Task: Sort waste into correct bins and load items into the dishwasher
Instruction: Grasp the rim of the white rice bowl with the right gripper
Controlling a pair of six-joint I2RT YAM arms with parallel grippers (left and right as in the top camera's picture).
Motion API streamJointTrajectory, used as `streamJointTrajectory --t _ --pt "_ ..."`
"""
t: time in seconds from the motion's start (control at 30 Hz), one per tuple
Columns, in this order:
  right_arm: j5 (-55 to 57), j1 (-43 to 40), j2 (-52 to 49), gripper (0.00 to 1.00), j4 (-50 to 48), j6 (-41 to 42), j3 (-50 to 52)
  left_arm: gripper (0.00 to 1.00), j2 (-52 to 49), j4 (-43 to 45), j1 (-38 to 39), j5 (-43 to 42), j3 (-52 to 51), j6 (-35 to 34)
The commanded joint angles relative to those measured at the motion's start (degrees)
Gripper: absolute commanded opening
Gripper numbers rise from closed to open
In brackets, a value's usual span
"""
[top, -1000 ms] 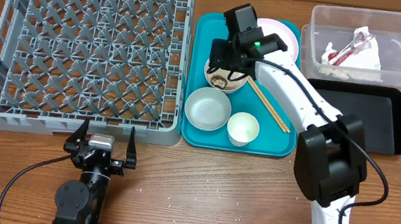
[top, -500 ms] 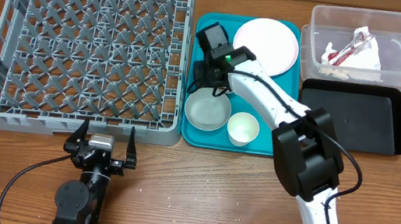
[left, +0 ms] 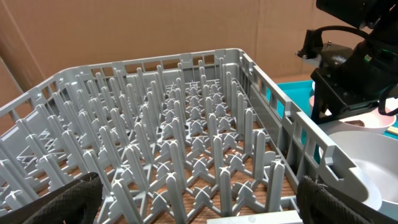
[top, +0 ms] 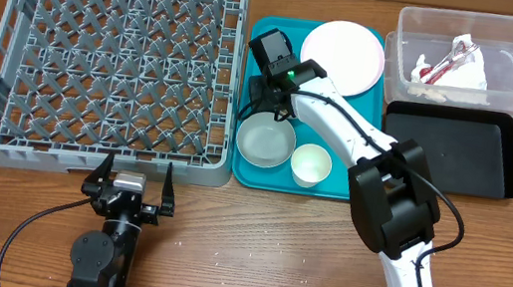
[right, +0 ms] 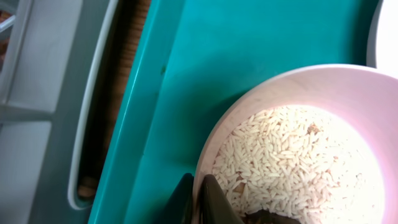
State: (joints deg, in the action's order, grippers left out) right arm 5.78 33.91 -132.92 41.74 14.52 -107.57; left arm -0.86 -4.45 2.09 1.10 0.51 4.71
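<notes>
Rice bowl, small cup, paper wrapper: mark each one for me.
rice bowl (right: 280, 87), right wrist view, on the bare inner wall just below the upper rim.
small cup (top: 311, 164), overhead view, on the centre of its open mouth.
paper wrapper (top: 459, 63), overhead view, on the crumpled white middle.

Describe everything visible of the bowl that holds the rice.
The rice bowl is round, smooth, white with a pinkish cast, upright over the teal tray near its edge. Loose white rice grains cover its inside, with a dark lump at the picture's bottom edge. The right gripper pinches its rim, one finger inside, one outside. Whether it rests on the tray or is lifted cannot be told.
</notes>
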Motion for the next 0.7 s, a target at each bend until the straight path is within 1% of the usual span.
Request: streamJointTrajectory --t 0.0,0.1,0.2,0.43,0.57,0.67 --pt "0.2 -0.3 0.0 0.04 -0.1 0.0 0.0 1.0 0.5 0.2 -0.6 0.4 -0.2 0.9" --pt "0.2 -0.3 0.0 0.04 0.3 -0.3 -0.7 1.0 0.5 0.2 -0.6 0.4 -0.2 0.9" --pt "0.2 -0.3 0.2 0.04 3.0 -1.1 -3.7 1.0 0.5 0.2 -0.6 0.3 -0.2 0.9" --pt "-1.2 -0.3 3.0 0.04 14.4 -1.6 -14.3 1.0 0.5 0.2 -0.6 0.3 -0.2 0.9" --pt "-1.6 -0.5 7.1 0.04 21.2 -1.4 -19.6 1.0 0.5 0.2 -0.6 0.4 -0.2 0.9" --pt "-1.9 -1.7 11.1 0.04 25.3 -0.1 -21.0 1.0 0.5 0.2 -0.6 0.4 -0.2 0.9"
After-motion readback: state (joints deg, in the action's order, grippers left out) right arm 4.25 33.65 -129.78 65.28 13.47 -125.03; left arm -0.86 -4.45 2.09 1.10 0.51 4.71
